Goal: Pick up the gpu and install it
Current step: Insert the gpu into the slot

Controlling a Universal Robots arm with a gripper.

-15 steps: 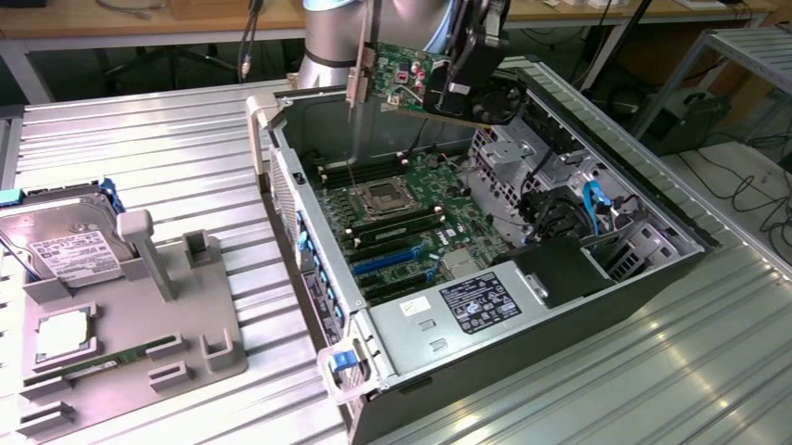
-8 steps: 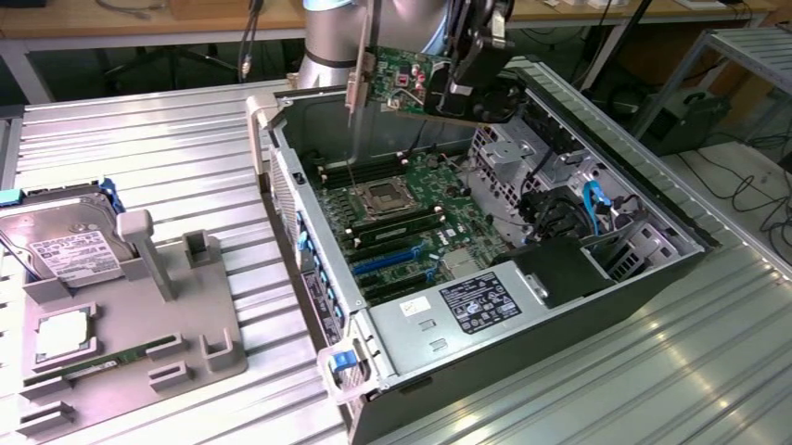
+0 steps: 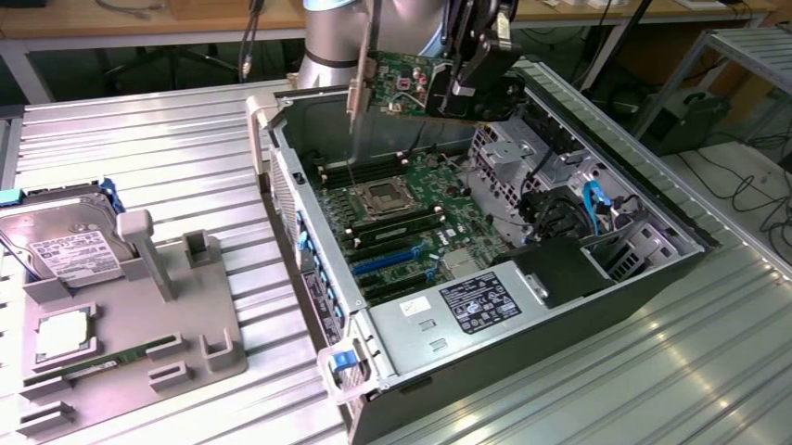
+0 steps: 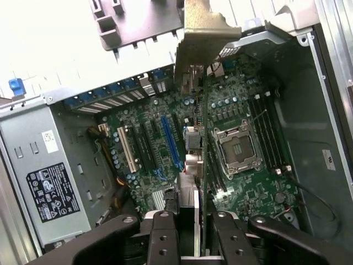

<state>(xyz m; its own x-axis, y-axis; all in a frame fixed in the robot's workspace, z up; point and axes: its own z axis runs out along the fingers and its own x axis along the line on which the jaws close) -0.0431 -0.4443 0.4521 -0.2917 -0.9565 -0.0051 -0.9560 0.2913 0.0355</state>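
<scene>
End effector [image 3: 477, 83] is clamped tight on the gpu [image 3: 402, 82], which hangs upright over the open computer case [image 3: 287, 176]. To do this well, keep it straight, line its bottom edge over the blue slot [image 3: 384, 261] on the motherboard [image 3: 421, 218], and go down slowly.

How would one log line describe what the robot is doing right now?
gripper: shut on gpu | gpu: held in air above open case | installed: not yet
</scene>
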